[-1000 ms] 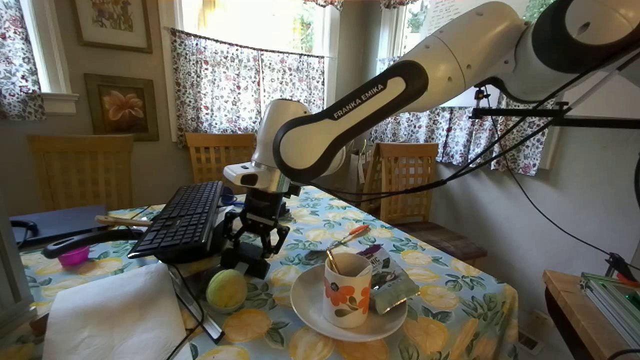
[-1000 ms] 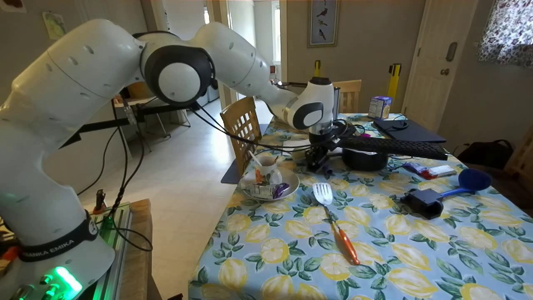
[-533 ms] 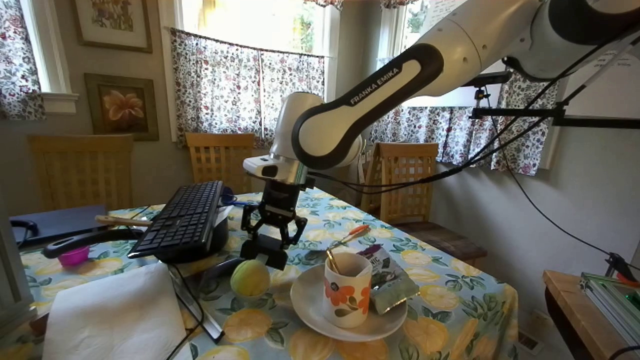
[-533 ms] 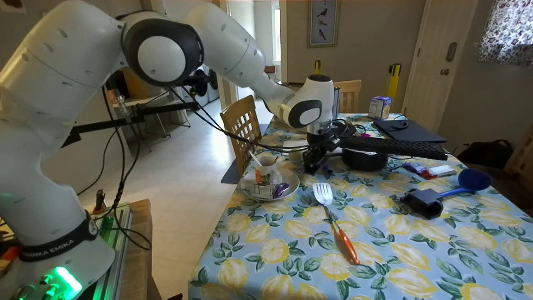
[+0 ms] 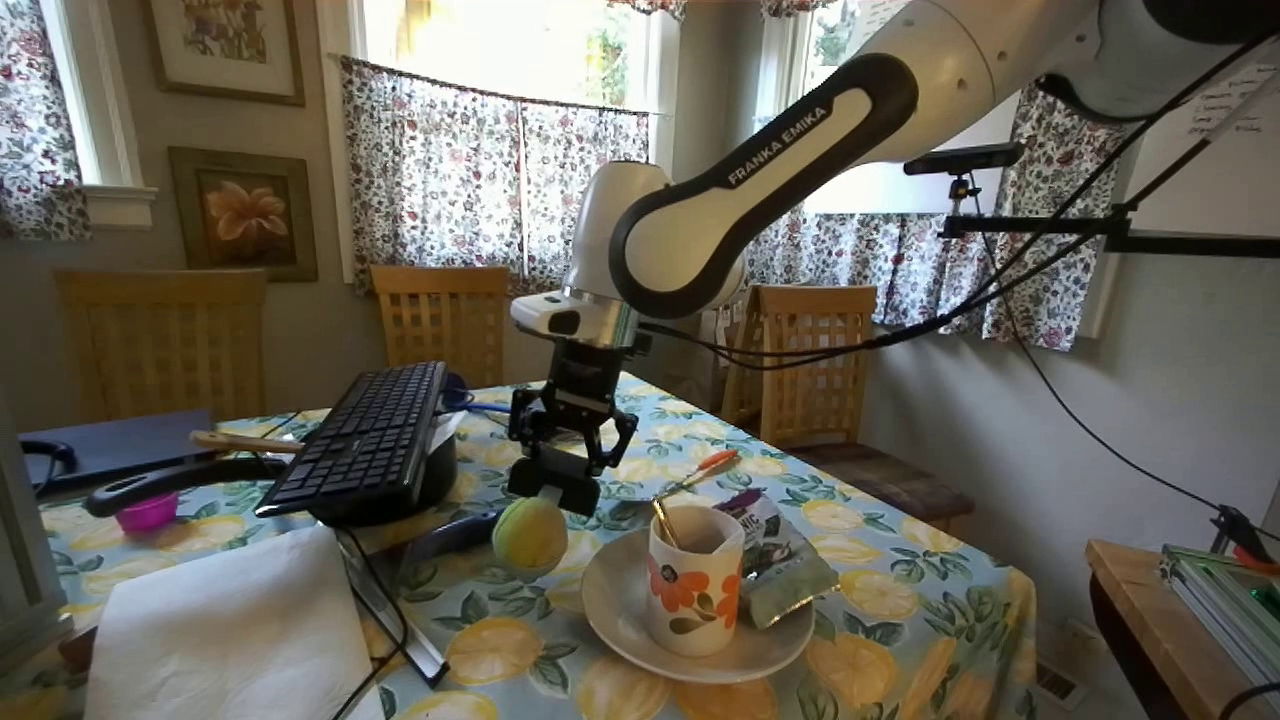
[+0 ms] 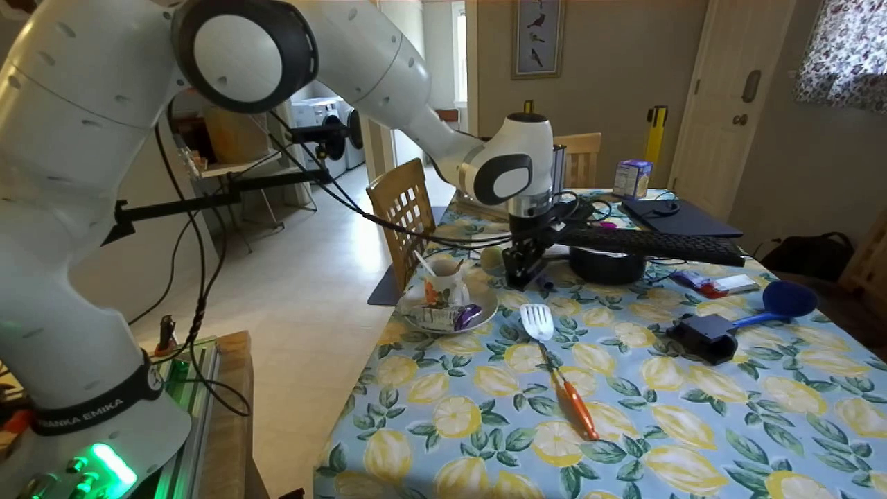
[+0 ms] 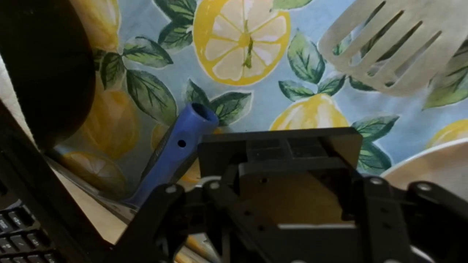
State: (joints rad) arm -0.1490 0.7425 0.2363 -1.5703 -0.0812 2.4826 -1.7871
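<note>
A robot gripper (image 5: 555, 485) hangs over a lemon-print tablecloth (image 5: 540, 690), its fingers clamped on the short pale top of a yellow-green ball (image 5: 530, 537). In an exterior view, the ball is just below the fingertips, near a flowered mug (image 5: 692, 590) on a white plate (image 5: 612, 588). In the wrist view, a blue handle (image 7: 179, 146) lies just beside the fingers, with a slotted spatula (image 7: 395, 47) at upper right.

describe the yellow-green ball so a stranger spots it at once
Find the lemon-print tablecloth, then the black tool above it, between the keyboard and the flowered mug. Right below the tool is the yellow-green ball, rounded, unlike the flat lemons printed around it.
</note>
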